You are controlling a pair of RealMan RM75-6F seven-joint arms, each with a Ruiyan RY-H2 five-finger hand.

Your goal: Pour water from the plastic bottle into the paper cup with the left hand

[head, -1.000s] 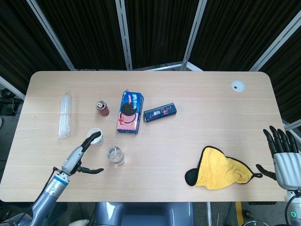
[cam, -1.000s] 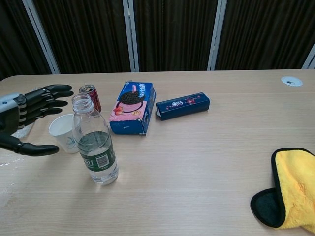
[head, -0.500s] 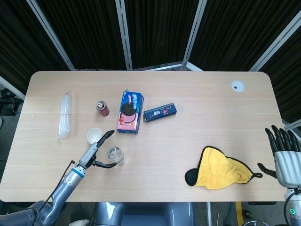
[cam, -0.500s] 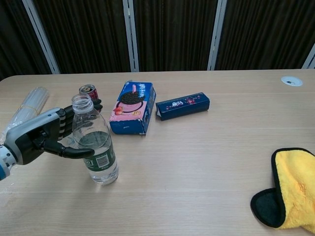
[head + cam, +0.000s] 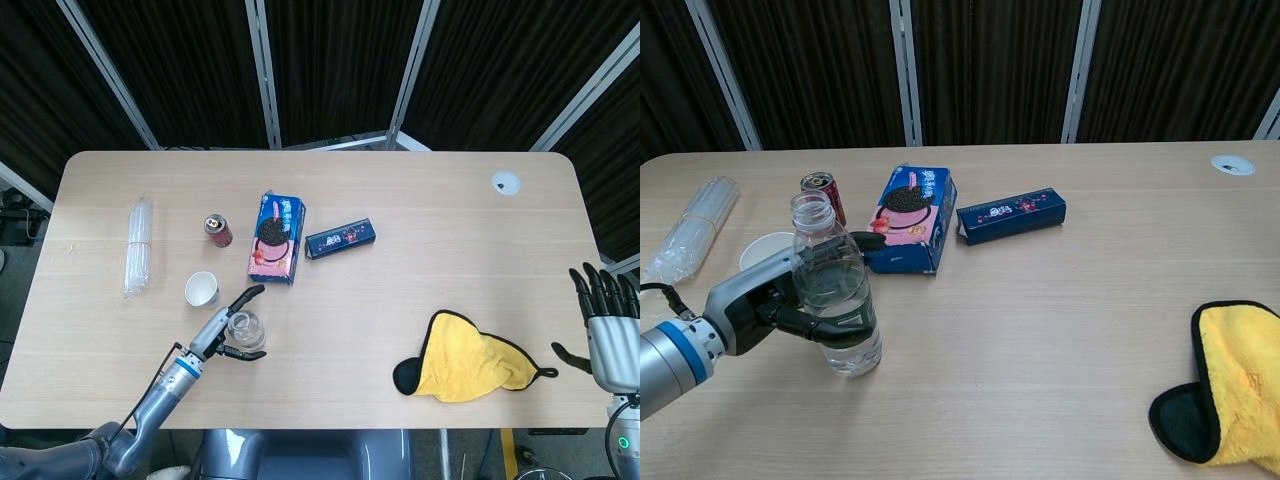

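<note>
Wrapping left robot hand (image 5: 775, 300) round uncapped plastic bottle (image 5: 834, 290), upright on surface | paper cup (image 5: 202, 289) just behind, handy for pouring | right robot hand (image 5: 610, 330) open, idle

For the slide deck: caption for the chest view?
Left hand wraps around the uncapped plastic bottle, paper cup just behind it.

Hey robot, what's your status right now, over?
Left hand wrapped around bottle, bottle upright on table. Right hand open, idle. Cup beside bottle, left fingers between them.
</note>
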